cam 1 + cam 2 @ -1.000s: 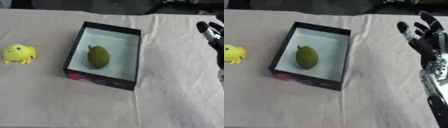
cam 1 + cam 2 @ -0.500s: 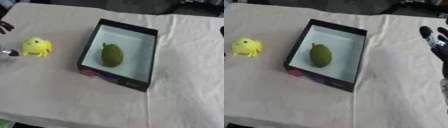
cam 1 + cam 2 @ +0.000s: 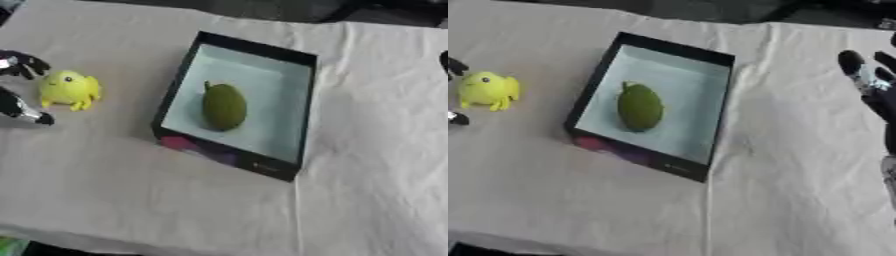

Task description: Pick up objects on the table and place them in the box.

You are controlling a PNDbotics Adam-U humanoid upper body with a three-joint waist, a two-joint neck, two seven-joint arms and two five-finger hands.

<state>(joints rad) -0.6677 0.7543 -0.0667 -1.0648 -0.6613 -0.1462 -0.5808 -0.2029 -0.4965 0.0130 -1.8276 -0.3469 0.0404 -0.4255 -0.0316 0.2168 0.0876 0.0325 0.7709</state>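
A black box with a pale inside stands in the middle of the table, and a green oval fruit lies in it. A yellow frog-like toy sits on the cloth to the left of the box. My left hand is at the left edge, its fingers spread on either side of the toy without closing on it. My right hand shows at the right edge with straight fingers pointing up, well apart from the box.
A wrinkled white cloth covers the table. Its front edge runs along the bottom left, with a green patch below it. Dark shapes lie past the far edge.
The camera has swung left, so the whole picture shifted right. My left hand has come in at the left edge beside the yellow toy. The right hand stays raised and open.
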